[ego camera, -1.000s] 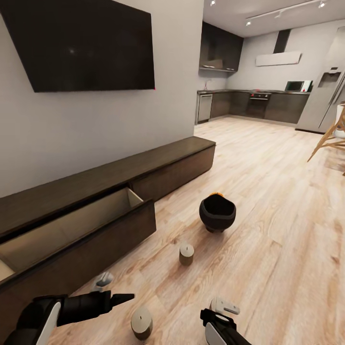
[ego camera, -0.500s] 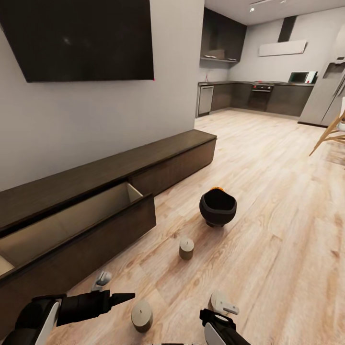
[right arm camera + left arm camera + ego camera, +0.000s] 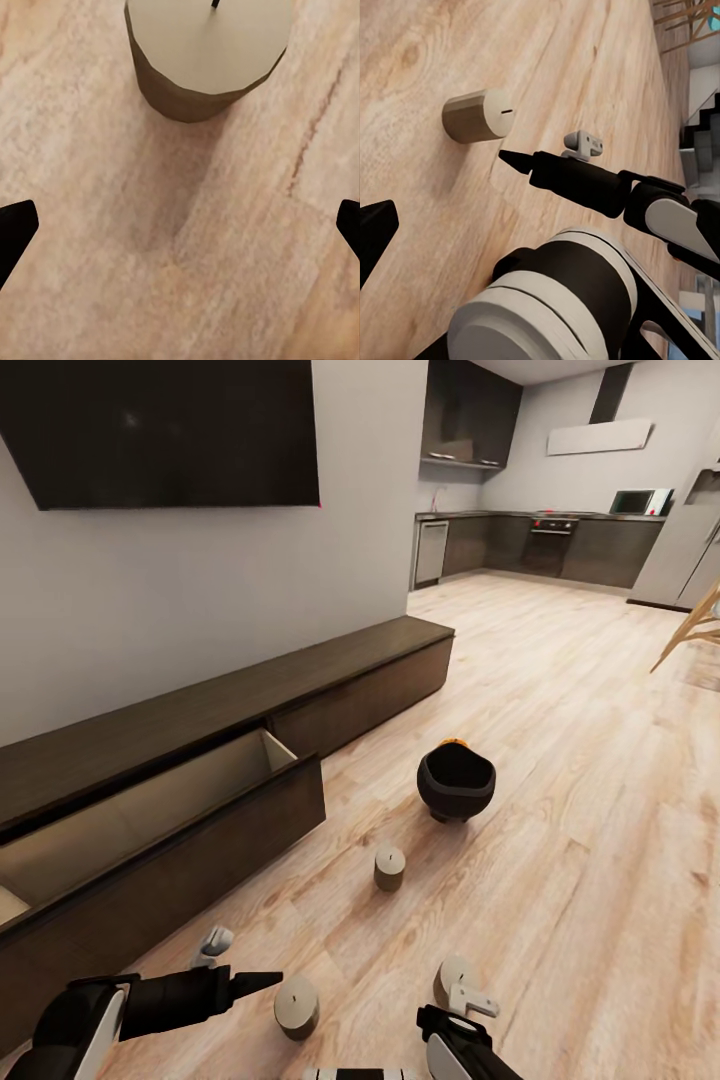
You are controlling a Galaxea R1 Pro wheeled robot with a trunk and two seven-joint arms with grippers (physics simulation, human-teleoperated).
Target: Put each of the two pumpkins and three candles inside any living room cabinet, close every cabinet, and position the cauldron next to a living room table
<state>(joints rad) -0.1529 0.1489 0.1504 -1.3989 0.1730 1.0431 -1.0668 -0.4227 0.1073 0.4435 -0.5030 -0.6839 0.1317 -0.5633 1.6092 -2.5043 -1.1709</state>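
Observation:
The long dark-brown cabinet (image 3: 330, 680) runs along the wall, one drawer (image 3: 150, 820) pulled open with pale wood inside. The black cauldron (image 3: 455, 780) stands on the floor, and an orange pumpkin (image 3: 453, 742) peeks from behind its rim. Three tan candles stand upright on the floor: one candle (image 3: 389, 867) before the cauldron, one candle (image 3: 297, 1005) (image 3: 476, 115) between my arms, and one candle (image 3: 450, 975) (image 3: 206, 52) just ahead of my right gripper (image 3: 460, 1008) (image 3: 180, 225), which is open above the floor. My left gripper (image 3: 240, 968) is open, empty and pointing toward the middle candle.
A large dark TV (image 3: 170, 430) hangs above the cabinet. The wood floor (image 3: 600, 810) stretches wide toward the grey kitchen cupboards (image 3: 560, 550) at the back. Wooden chair legs (image 3: 695, 630) stand at the right edge.
The whole view has shifted, so the camera moved; floor items sit higher in the picture. The candle by my right gripper has come into sight. Both grippers stay open.

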